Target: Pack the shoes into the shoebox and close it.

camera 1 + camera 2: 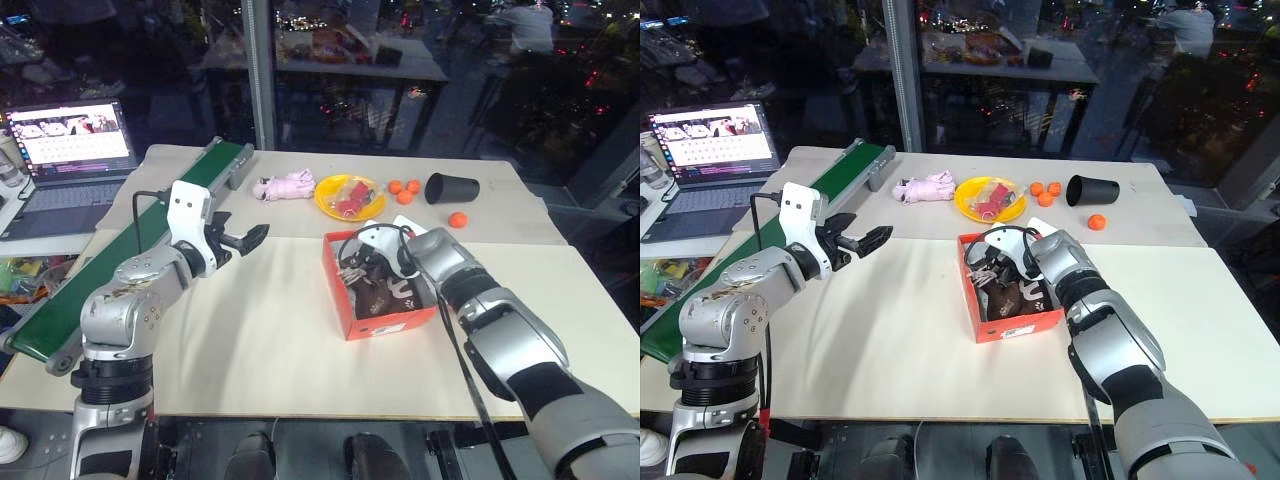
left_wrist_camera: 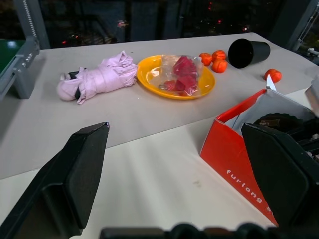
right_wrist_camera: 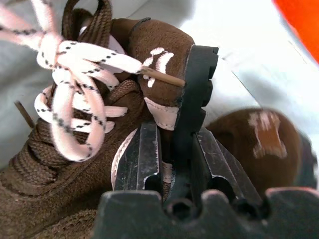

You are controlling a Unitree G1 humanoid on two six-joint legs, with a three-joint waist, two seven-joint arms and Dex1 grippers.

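Note:
The orange-red shoebox (image 1: pixel 385 325) stands open on the cream table, right of centre. Both dark brown shoes (image 1: pixel 375 290) with cream laces lie inside it. My right gripper (image 3: pixel 172 124) reaches down into the box and is shut on the black sole edge of one shoe (image 3: pixel 60 199). The other shoe (image 3: pixel 264 144) lies just beside it. My left gripper (image 1: pixel 240 235) hangs open above the table to the left of the box, pointing toward it, with nothing between its fingers (image 2: pixel 75 174). The box's near corner (image 2: pixel 234 164) shows past them.
Behind the box lie a bundled pink cloth item (image 1: pixel 285 186), a yellow plate (image 1: pixel 350 196) with red packets, small oranges (image 1: pixel 405 190) and a tipped black cup (image 1: pixel 450 187). A green conveyor (image 1: pixel 150 240) runs along the left edge, with a laptop (image 1: pixel 70 140) beyond it.

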